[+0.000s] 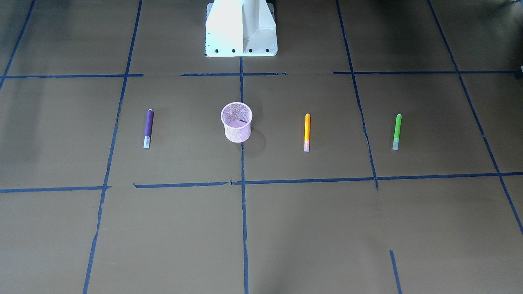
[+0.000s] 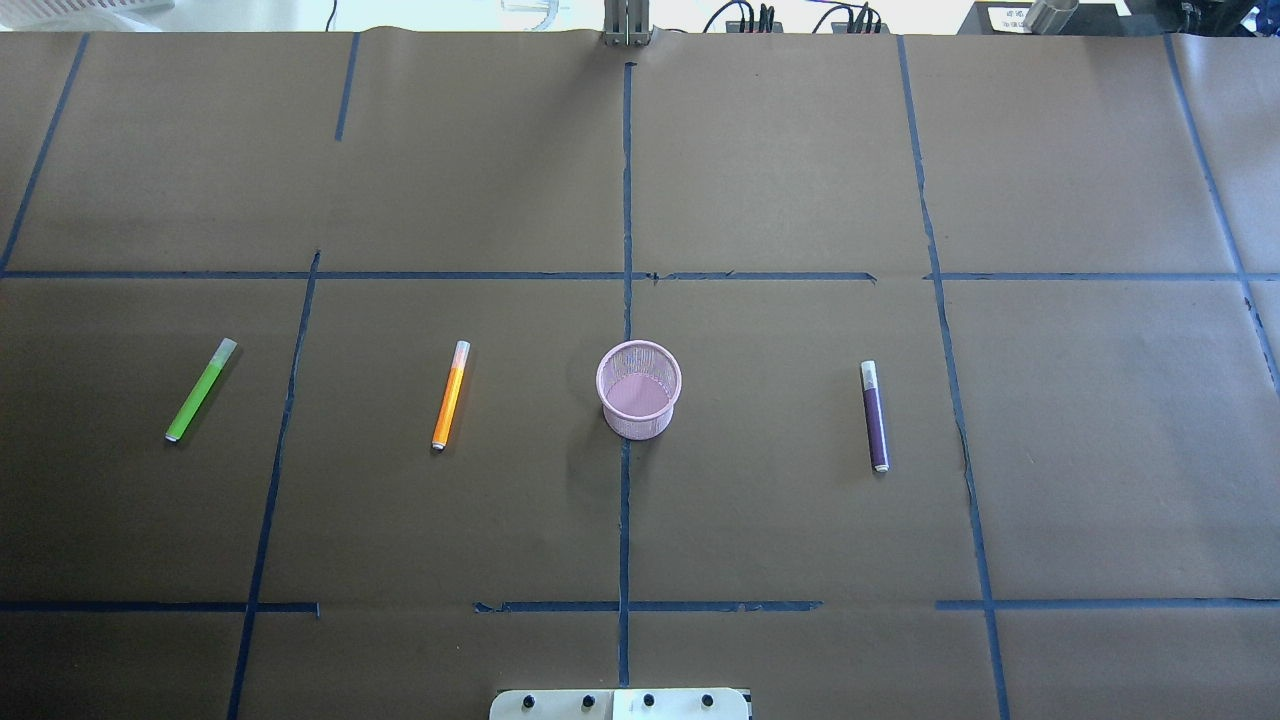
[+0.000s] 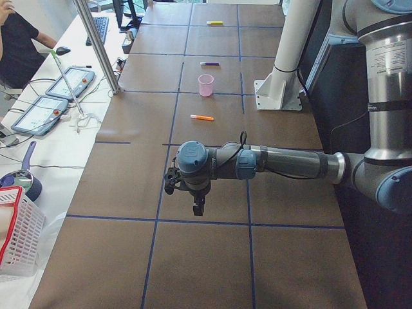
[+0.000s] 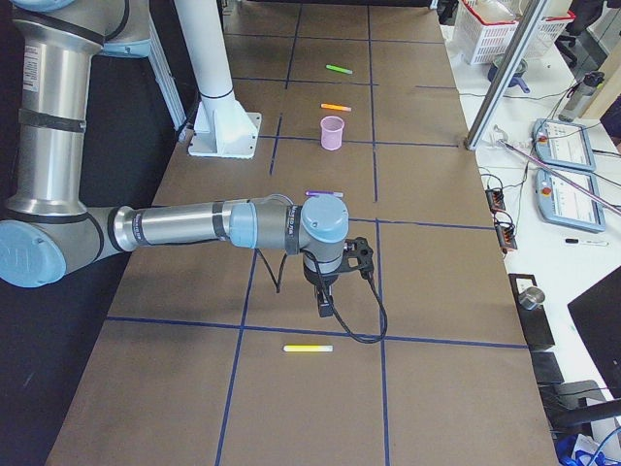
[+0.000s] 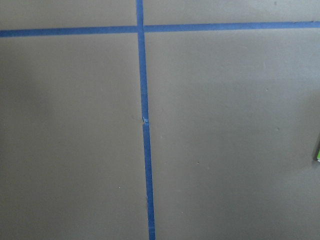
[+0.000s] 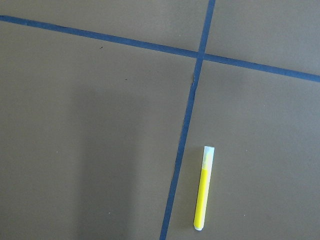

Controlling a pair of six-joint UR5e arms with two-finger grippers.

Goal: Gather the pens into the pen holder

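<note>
The pink mesh pen holder (image 2: 640,418) stands upright on the tabletop (image 2: 800,500); all 4 pens lie flat outside it. The orange pen (image 2: 450,395) lies on the holder's robot-left side, with the green pen (image 2: 200,390) farther that way. The purple pen (image 2: 875,415) lies on its robot-right side, with the yellow pen (image 4: 308,348) well beyond. The left hand (image 3: 197,211) and right hand (image 4: 325,309) hang well apart from the holder. Whether either is open cannot be told, but neither grips anything.

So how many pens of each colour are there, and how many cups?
purple pen: 1
orange pen: 1
green pen: 1
yellow pen: 1
pink cup: 1
Total: 5 things, 4 pens and 1 cup.
</note>
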